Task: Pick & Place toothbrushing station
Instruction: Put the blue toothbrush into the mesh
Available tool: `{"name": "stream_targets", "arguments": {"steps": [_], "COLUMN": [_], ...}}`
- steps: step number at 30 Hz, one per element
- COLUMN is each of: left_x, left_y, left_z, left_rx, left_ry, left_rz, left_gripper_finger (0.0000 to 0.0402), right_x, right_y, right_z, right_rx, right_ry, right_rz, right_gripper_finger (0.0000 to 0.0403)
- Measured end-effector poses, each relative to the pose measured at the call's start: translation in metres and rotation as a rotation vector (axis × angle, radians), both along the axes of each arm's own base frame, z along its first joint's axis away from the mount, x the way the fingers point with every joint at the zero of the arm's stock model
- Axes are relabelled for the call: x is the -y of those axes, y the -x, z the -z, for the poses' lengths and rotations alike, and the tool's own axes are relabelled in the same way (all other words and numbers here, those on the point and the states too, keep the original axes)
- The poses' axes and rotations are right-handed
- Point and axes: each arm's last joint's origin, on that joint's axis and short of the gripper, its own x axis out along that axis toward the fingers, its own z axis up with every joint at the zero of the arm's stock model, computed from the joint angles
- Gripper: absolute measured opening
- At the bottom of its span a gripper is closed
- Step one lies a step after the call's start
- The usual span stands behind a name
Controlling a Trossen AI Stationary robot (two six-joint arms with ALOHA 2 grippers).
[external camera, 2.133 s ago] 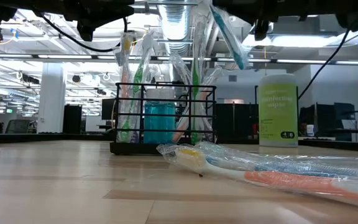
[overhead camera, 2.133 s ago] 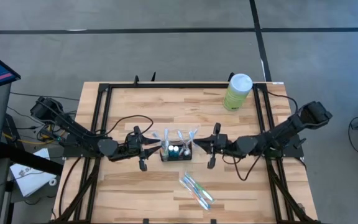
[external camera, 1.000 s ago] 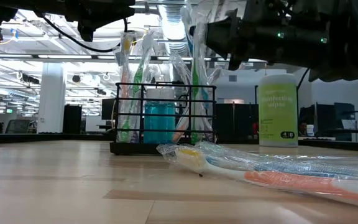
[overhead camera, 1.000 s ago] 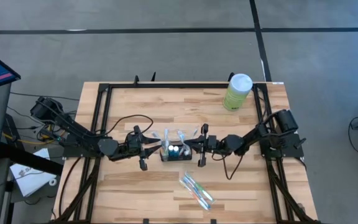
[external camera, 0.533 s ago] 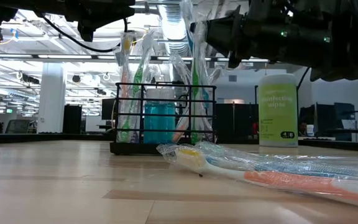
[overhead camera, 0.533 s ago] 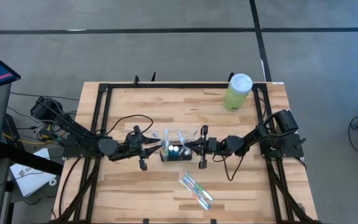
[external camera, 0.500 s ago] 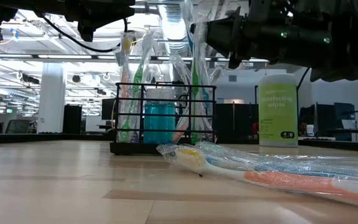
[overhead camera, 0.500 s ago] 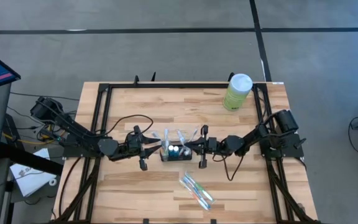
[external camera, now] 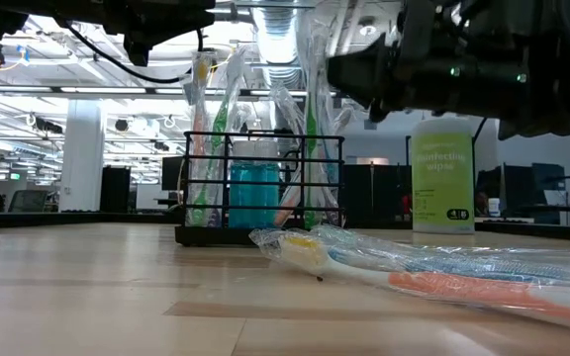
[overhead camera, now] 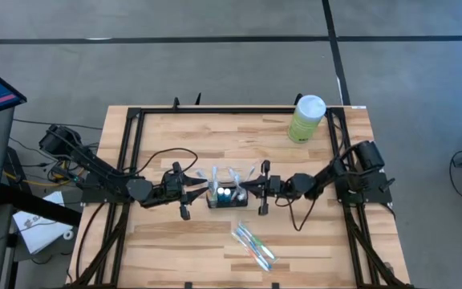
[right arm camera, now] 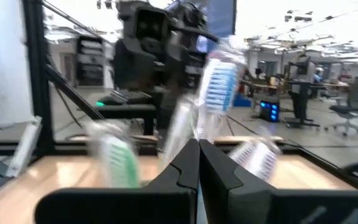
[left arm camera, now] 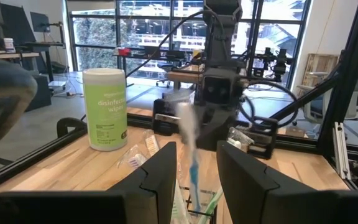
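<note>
I see the small black wire-mesh toothbrushing station (overhead camera: 227, 197) at the table's middle, holding wrapped toothbrushes upright. My left gripper (overhead camera: 189, 191) sits just beside its left end, fingers parted. My right gripper (overhead camera: 257, 189), beside the station's right end, is closed on a wrapped blue-bristled toothbrush (right arm camera: 219, 84). Loose wrapped toothbrushes (overhead camera: 253, 245) lie nearer the front edge; a pale-green canister (overhead camera: 305, 119) stands well behind.

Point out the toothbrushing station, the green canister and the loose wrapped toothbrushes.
toothbrushing station (external camera: 260, 188): low view, front wire grid.
green canister (overhead camera: 306, 119): high view, upper side wall.
wrapped toothbrushes (overhead camera: 253, 245): high view, middle of the bundle.
</note>
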Motion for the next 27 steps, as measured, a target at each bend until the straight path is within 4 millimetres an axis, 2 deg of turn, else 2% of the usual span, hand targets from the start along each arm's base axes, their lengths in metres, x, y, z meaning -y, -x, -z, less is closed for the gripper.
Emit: {"name": "stream_targets", "arguments": {"steps": [6, 12, 20, 27], "left_x": [0.000, 0.000, 0.000, 0.000], "left_y": [0.000, 0.000, 0.000, 0.000], "left_z": [0.000, 0.000, 0.001, 0.001], "left_rx": [-0.004, -0.005, -0.006, -0.007], "left_ry": [-0.002, -0.003, -0.003, -0.004], "left_rz": [0.000, 0.000, 0.000, -0.001], "left_gripper_finger": [0.0108, 0.0108, 0.0108, 0.0108], "right_x": [0.010, 0.010, 0.022, 0.036], "right_y": [0.009, 0.011, 0.016, 0.033], "right_z": [-0.001, -0.012, -0.009, -0.025], "right_rx": [-0.004, 0.035, 0.013, 0.074], "right_ry": [-0.021, 0.013, 0.030, 0.020], "right_rz": [0.007, -0.028, 0.008, -0.019], "right_gripper_finger": [0.0000, 0.0000, 0.0000, 0.0000]}}
